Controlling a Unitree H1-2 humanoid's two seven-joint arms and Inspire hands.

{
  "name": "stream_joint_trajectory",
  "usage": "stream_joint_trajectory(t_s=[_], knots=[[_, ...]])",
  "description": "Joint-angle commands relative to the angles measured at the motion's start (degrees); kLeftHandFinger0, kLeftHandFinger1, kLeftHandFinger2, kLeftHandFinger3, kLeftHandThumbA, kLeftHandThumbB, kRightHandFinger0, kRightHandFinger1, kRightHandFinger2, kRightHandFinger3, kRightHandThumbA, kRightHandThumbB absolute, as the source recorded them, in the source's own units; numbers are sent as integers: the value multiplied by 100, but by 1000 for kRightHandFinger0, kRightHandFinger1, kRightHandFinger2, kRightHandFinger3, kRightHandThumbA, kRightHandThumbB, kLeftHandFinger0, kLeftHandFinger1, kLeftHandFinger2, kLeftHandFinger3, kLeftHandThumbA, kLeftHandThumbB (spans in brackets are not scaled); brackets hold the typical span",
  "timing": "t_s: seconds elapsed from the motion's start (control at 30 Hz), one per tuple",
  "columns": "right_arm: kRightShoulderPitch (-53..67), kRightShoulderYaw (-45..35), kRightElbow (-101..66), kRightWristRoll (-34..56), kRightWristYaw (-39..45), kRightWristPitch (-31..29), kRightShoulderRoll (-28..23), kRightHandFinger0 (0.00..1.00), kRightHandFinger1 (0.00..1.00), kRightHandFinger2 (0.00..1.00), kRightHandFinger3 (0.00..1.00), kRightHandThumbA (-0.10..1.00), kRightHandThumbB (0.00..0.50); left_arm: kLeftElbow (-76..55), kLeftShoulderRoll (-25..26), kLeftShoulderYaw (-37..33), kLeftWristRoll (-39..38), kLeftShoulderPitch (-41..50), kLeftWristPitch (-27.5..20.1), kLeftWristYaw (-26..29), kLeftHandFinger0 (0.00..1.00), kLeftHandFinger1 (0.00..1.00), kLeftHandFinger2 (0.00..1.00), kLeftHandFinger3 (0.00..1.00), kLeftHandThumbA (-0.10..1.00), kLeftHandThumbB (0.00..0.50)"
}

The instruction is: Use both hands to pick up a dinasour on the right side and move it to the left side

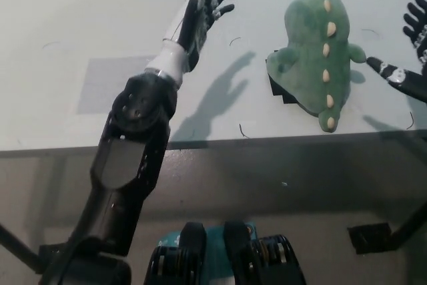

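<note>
Head view: left hand [203, 1] and right hand [412, 48] flank dinosaur [317, 58], fingers spread.

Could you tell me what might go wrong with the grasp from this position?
The dinosaur lies near the table edge, so an uneven squeeze could push it off. The left hand is open well to its left while the right hand is open close beside it; the right may touch first and shove the toy sideways.
</note>
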Motion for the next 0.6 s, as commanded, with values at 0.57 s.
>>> stream_joint_trajectory(t_s=[0.57], knots=[[-1896, 344, 2130, -387, 126, -497, -234, 1000, 1000, 1000, 1000, 1000, 152, 3332, -130, 597, -145, -2046, -710, 183, 1000, 1000, 1000, 1000, 1000, 447]])
